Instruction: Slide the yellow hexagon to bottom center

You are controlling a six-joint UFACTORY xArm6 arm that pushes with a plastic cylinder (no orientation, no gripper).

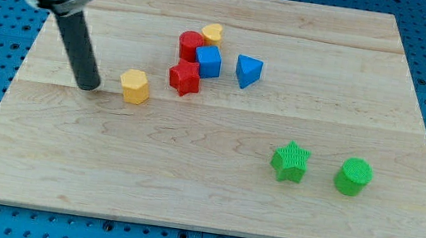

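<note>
Resting on the wooden board (187,182), my tip (89,86) sits just left of the yellow hexagon (135,87), apart from it; we see this hexagon left of the red star (184,77), toward the view's upper left.

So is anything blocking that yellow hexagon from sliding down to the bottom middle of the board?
Nothing visible. The yellow hexagon block has bare wooden board below it; my tip sits just to its left.

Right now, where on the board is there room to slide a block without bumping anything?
The wide bottom strip, left of the green star and below the yellow hexagon, is bare. My tip stands just left of that hexagon. It's crowded around the red star and blue cube.
</note>
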